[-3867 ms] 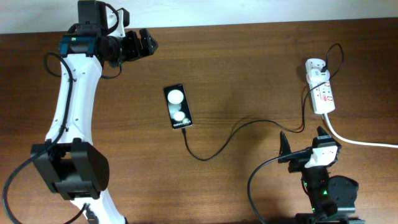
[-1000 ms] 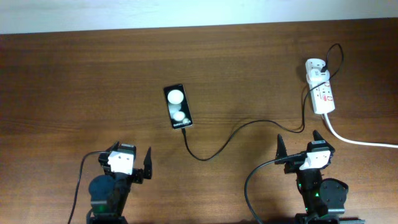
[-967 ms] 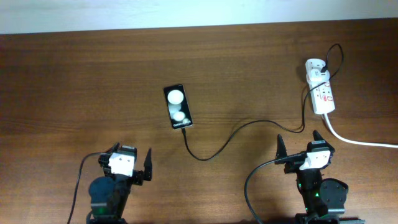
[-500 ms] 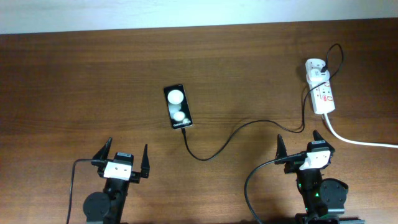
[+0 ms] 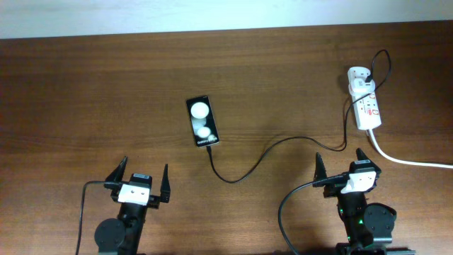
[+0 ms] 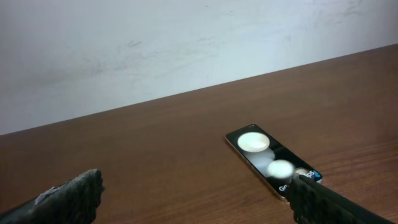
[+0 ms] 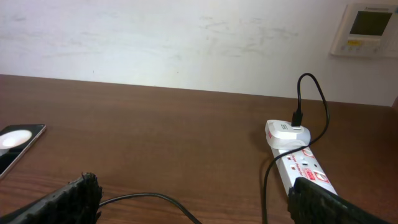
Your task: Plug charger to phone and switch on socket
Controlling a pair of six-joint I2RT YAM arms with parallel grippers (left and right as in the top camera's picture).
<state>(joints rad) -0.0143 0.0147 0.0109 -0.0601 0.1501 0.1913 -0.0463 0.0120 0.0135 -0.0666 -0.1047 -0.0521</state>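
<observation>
The black phone [image 5: 202, 121] lies flat mid-table, screen up with two white spots; it also shows in the left wrist view [image 6: 271, 167] and at the left edge of the right wrist view [image 7: 15, 145]. The thin black charger cable [image 5: 263, 154] runs from the phone's near end to the white adapter [image 5: 359, 76] on the socket strip [image 5: 368, 108], also seen in the right wrist view [image 7: 301, 165]. My left gripper [image 5: 139, 183] is open and empty at the near left. My right gripper [image 5: 340, 170] is open and empty at the near right, beside the cable.
A thick white cord [image 5: 410, 160] leaves the strip toward the right edge. A white wall runs behind the table's far edge [image 6: 186, 93]. A white wall panel [image 7: 368, 30] hangs at the upper right.
The left arm has drawn back from the far left of the table to its rest pose at the near left, gripper open. The right arm, phone and cable stay still.
</observation>
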